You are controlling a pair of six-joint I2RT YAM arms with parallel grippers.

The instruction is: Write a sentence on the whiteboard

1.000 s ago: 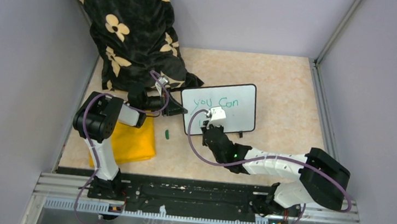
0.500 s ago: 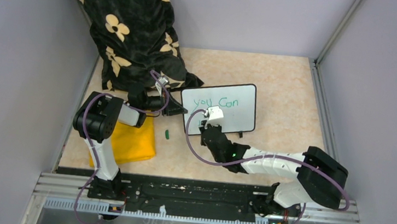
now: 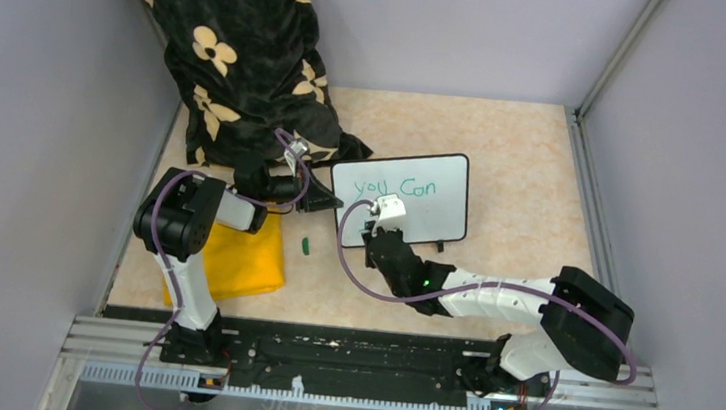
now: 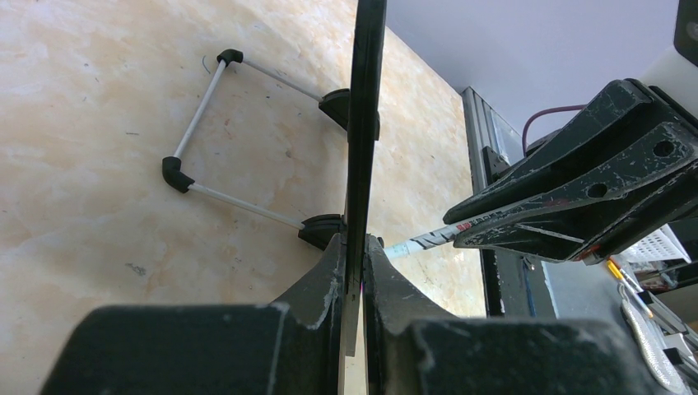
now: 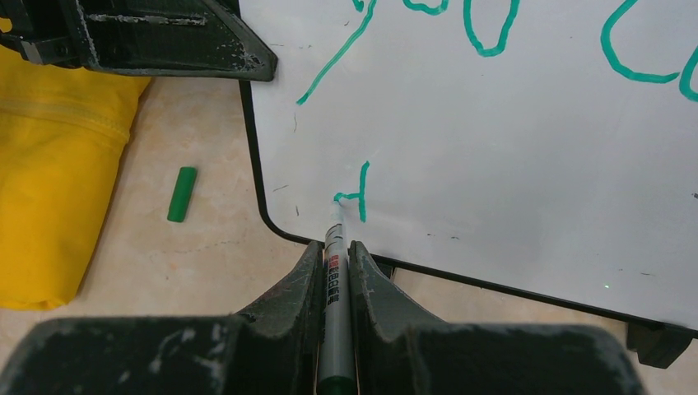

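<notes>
The whiteboard (image 3: 429,206) stands tilted on its black feet mid-table, with green "you Can" on its top line. My left gripper (image 3: 331,202) is shut on its left edge; the left wrist view shows the board edge-on (image 4: 365,123) between the jaws. My right gripper (image 3: 376,234) is shut on a silver marker (image 5: 333,288) with its tip on the board's lower left corner. There a short green stroke (image 5: 355,195) starts the second line of the sentence (image 5: 486,33). The board fills the upper right of the right wrist view (image 5: 510,148).
A green marker cap (image 3: 305,246) lies on the table left of the board, also in the right wrist view (image 5: 181,193). A yellow folded cloth (image 3: 238,258) lies by the left arm. A black flowered cloth (image 3: 243,53) hangs at the back left. Grey walls stand close around the table.
My right gripper has shifted slightly left along the board's lower edge with the marker. The left arm and the board have not moved.
</notes>
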